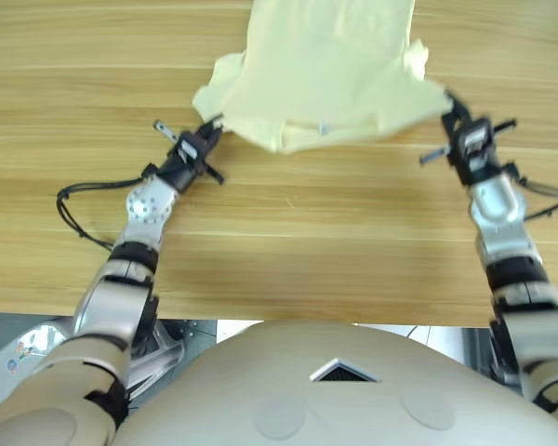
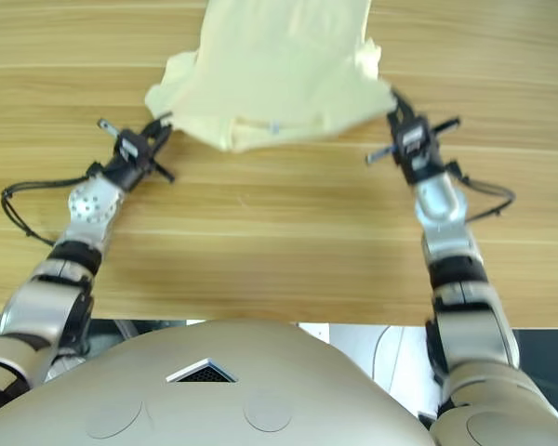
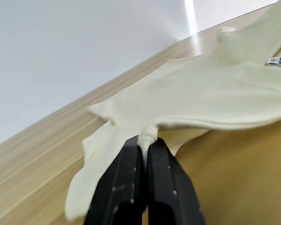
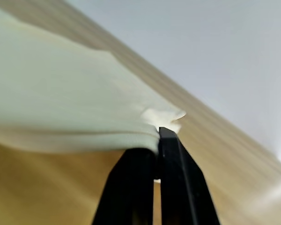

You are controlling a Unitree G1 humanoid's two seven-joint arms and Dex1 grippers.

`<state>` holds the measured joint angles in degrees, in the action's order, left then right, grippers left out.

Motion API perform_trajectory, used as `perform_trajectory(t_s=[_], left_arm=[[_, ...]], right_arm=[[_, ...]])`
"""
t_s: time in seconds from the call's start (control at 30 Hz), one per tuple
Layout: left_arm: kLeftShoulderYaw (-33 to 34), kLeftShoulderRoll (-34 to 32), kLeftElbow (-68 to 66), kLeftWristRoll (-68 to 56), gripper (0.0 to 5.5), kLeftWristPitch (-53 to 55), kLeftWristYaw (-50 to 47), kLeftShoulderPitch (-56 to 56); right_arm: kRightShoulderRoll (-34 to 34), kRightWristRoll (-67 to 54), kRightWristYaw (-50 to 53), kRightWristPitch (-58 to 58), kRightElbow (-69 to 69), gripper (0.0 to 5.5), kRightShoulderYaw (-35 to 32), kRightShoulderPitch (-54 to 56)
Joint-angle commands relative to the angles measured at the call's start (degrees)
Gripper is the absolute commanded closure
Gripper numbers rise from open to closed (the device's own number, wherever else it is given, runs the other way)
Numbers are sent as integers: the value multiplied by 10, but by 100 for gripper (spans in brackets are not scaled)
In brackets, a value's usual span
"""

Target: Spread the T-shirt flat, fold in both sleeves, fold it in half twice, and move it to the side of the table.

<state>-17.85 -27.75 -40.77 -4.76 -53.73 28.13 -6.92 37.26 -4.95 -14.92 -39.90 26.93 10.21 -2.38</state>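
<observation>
Sagging pale-yellow T-shirt (image 1: 325, 74), rumpled, left gripper (image 1: 211, 126), right gripper (image 1: 450, 101) — each clamped tight on its edge

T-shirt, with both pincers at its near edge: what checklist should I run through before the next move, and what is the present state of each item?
1. Left pincer shut on cloth: ok, a fold of the T-shirt is pinched in it.
2. Right pincer shut on cloth: ok, it clamps the shirt's edge.
3. Near edge taut between the two: not ok, it bunches in the middle.
4. Shirt flat on the table: not ok, the near part looks lifted and the sleeve by the left pincer is crumpled.
5. Far hem laid out: cannot tell, it runs past the head views' top edge.
</observation>
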Motion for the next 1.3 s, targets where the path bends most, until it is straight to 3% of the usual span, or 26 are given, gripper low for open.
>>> perform_trajectory(t_s=[0.03,0.23,0.43,0.8,1.03,1.13,1.2,1.3], left_arm=[[-53,-127,209,-27,550,45,126,172],[26,-134,206,14,550,96,77,166],[52,-131,213,32,550,114,68,222],[64,-114,450,-77,356,145,85,386],[127,-119,482,-104,278,151,88,423],[158,-115,474,-134,233,147,99,396],[185,-92,451,-131,209,168,67,329],[179,-56,353,70,158,285,-80,199]], right_arm=[[102,-33,-109,36,-145,549,-26,-131],[106,57,-131,68,-126,549,-28,-142],[123,71,-157,37,-202,549,-49,-231],[118,-12,-197,24,-343,343,-121,-357],[107,-50,-205,29,-363,252,-178,-383],[91,-79,-196,40,-354,241,-208,-355],[68,-48,-166,60,-311,241,-202,-277],[30,51,-115,99,-229,241,-163,-143]])
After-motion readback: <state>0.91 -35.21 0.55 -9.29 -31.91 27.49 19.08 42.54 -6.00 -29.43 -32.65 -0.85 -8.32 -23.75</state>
